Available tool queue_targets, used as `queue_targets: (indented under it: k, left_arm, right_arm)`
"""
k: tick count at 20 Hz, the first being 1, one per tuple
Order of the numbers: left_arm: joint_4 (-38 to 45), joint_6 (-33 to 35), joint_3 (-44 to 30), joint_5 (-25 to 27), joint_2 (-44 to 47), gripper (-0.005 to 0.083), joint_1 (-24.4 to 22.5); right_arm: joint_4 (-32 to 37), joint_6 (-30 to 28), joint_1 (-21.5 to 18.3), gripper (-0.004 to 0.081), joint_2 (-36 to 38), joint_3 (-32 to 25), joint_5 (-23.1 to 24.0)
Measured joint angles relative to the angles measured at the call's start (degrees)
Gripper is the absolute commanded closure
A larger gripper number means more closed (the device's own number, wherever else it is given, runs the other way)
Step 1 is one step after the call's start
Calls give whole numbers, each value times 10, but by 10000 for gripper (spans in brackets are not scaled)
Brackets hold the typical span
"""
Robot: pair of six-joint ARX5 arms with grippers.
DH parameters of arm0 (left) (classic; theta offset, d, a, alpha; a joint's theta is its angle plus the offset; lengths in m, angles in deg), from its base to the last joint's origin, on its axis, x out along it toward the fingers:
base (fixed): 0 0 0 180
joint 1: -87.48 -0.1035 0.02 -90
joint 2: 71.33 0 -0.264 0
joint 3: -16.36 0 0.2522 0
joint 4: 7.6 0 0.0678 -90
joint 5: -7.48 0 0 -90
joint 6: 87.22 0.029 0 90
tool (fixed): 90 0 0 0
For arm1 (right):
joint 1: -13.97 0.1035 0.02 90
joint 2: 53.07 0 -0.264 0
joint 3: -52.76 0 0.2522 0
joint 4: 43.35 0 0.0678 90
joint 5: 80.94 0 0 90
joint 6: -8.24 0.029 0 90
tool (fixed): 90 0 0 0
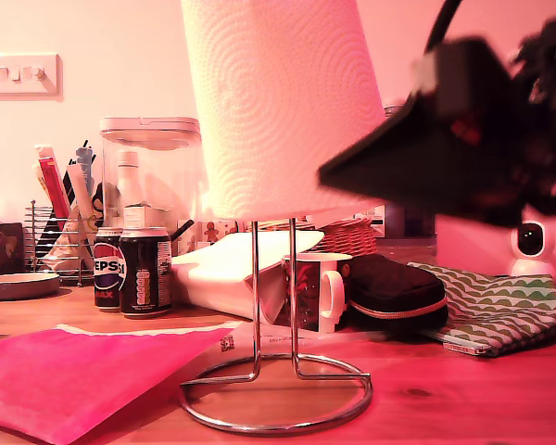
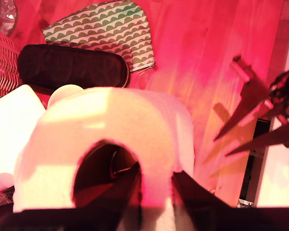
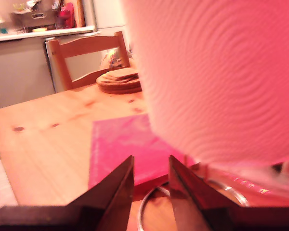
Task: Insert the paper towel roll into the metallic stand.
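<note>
The paper towel roll (image 1: pixel 283 102) is a thick white embossed cylinder hanging upright above the table. My first gripper (image 2: pixel 155 171) is shut on its wall, one finger down inside the core and one outside. The metallic stand (image 1: pixel 276 408) sits below, and its two chrome rods run up into the roll's underside. My second gripper (image 1: pixel 329 171) shows as a dark blur beside the roll's lower part at the exterior view's right. Its jaws (image 3: pixel 151 161) stand narrowly open with nothing between them, facing the roll (image 3: pixel 221 82) and the ring base (image 3: pixel 149 202).
Behind the stand lie a white mug (image 1: pixel 320 287), a black pouch (image 1: pixel 394 292), a green patterned pouch (image 1: pixel 500 311) and a white bag (image 1: pixel 232 269). Two soda cans (image 1: pixel 130 271) and a utensil rack (image 1: pixel 60 241) stand at the exterior view's left. Pink paper (image 1: pixel 74 371) lies at the front left.
</note>
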Motion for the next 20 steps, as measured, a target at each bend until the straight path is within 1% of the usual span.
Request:
queue_targets:
  k: [2,4,6,9,10,12,13,14,15,17,20]
  left_arm:
    - [0,0,0,0,0,795,0]
    - [0,0,0,0,0,795,0]
    - [0,0,0,0,0,795,0]
    - [0,0,0,0,0,795,0]
    - [0,0,0,0,0,795,0]
    - [0,0,0,0,0,795,0]
    - [0,0,0,0,0,795,0]
    - [0,0,0,0,0,795,0]
    - [0,0,0,0,0,795,0]
    - [0,-4,0,0,0,795,0]
    - [0,-8,0,0,0,795,0]
  right_arm:
    - [-24,-17,0,584,46,-1,10]
    - [-47,-40,0,604,99,0,24]
    - [-88,-55,0,612,154,0,37]
    - [-190,-74,0,617,234,15,42]
    - [-237,-82,0,642,255,30,49]
    - [-337,-95,0,745,289,79,70]
    - [-387,-100,0,781,302,109,82]
    - [-431,-107,0,781,311,135,92]
    - [-463,-109,0,781,318,154,106]
    - [-506,-110,-10,781,333,160,131]
    - [-565,-108,-49,781,357,156,123]
